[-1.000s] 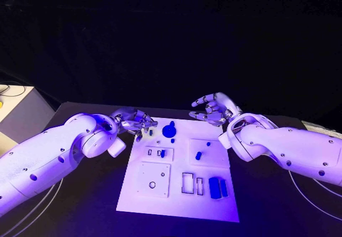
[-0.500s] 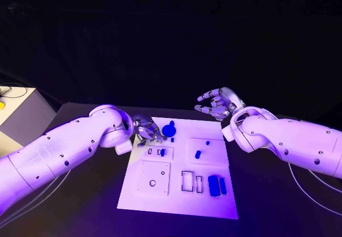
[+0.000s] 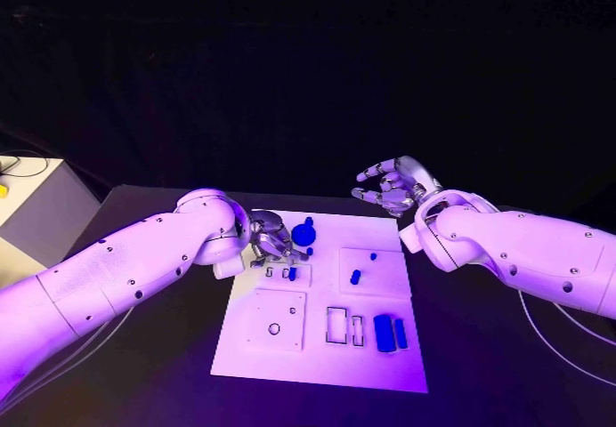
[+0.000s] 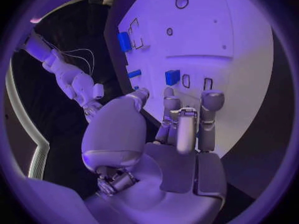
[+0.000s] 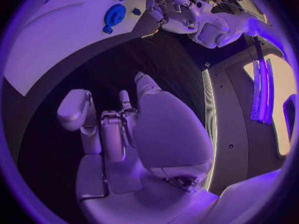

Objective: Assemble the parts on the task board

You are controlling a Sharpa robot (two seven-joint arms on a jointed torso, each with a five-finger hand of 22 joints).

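Note:
The white task board (image 3: 321, 366) lies in the middle of the table. My left hand (image 3: 271, 241) hangs low over its far left part, fingers partly curled with nothing in them, beside a round blue part (image 3: 304, 234). In the left wrist view its fingertips (image 4: 211, 98) point at a small blue part (image 4: 172, 77) next to two slots on the board (image 4: 249, 74). Two blue blocks (image 3: 392, 334) stand near the board's right edge, and another small part (image 3: 356, 277) sits mid-board. My right hand (image 3: 394, 186) is raised beyond the far right corner, loosely curled, empty.
A pale cabinet (image 3: 23, 209) stands at the table's left side. Thin cables (image 3: 565, 342) run beside my right arm. The right wrist view shows the round blue part (image 5: 114, 16) on the board (image 5: 56, 40) and my left hand (image 5: 177, 10) past it.
My left hand has moved from the board's far left corner inward and down over the slotted plate. The right hand has barely moved.

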